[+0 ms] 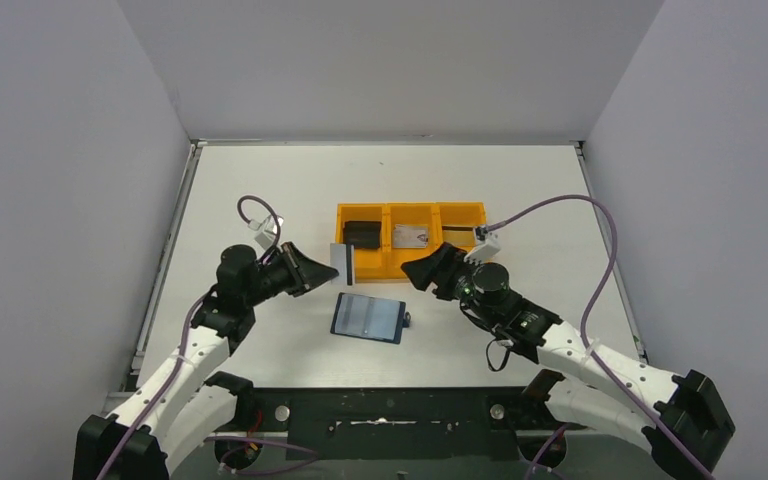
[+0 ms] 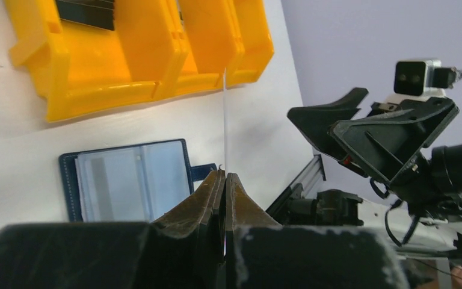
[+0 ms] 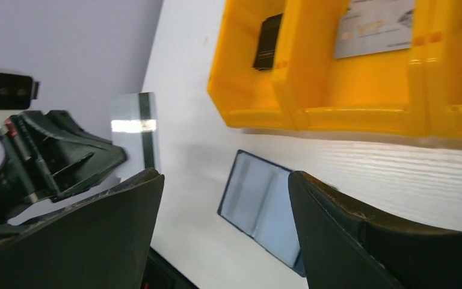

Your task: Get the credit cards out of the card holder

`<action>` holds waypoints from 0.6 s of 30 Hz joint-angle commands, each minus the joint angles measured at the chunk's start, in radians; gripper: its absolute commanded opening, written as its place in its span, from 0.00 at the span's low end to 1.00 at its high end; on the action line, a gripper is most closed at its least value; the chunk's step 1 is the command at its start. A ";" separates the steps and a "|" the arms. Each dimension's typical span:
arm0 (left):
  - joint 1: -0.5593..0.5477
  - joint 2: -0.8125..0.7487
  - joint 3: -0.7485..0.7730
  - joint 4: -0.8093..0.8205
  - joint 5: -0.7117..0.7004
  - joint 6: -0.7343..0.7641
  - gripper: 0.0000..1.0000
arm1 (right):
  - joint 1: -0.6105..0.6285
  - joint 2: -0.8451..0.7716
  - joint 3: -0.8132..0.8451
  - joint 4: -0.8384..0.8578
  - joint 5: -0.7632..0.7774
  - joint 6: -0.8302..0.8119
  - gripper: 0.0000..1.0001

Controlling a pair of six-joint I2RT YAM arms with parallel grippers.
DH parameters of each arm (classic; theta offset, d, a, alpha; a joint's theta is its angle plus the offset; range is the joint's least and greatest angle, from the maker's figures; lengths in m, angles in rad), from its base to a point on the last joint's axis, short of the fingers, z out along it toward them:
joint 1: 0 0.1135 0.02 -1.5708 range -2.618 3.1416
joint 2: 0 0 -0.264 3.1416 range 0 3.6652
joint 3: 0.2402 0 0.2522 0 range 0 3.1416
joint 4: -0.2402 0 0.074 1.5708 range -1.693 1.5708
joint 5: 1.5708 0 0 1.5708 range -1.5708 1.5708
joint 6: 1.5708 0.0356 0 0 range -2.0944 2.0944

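The card holder (image 1: 368, 317) (image 2: 129, 183) (image 3: 258, 201) lies open on the table, dark navy outside with pale blue-grey pockets facing up. My left gripper (image 1: 332, 268) (image 2: 224, 176) is shut on a silver-grey credit card (image 1: 343, 263) (image 3: 133, 135) with a dark stripe, holding it upright above the table, just behind the holder's left end; the left wrist view shows that card (image 2: 224, 120) edge-on. My right gripper (image 1: 410, 272) (image 3: 225, 205) hangs open and holds nothing, above the holder's right end. Another silver credit card (image 1: 411, 236) (image 3: 373, 24) lies in the tray's middle compartment.
An orange three-compartment tray (image 1: 360, 210) (image 2: 144, 54) (image 3: 361, 90) stands just behind the holder. Its left compartment holds a small dark object (image 1: 362, 234) (image 3: 267, 41). Grey walls enclose the table on three sides. Both arms' cables loop above the table.
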 commanded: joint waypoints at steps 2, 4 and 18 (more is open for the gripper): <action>0.010 -0.024 -0.079 0.248 0.136 -0.145 0.00 | -0.001 0.085 0.038 0.264 -0.266 0.027 0.78; 0.011 -0.010 -0.108 0.347 0.174 -0.195 0.00 | 0.002 0.132 0.042 0.356 -0.354 0.026 0.77; 0.014 0.082 -0.233 0.833 0.262 -0.509 0.00 | -0.020 0.345 0.116 0.690 -0.593 0.112 0.62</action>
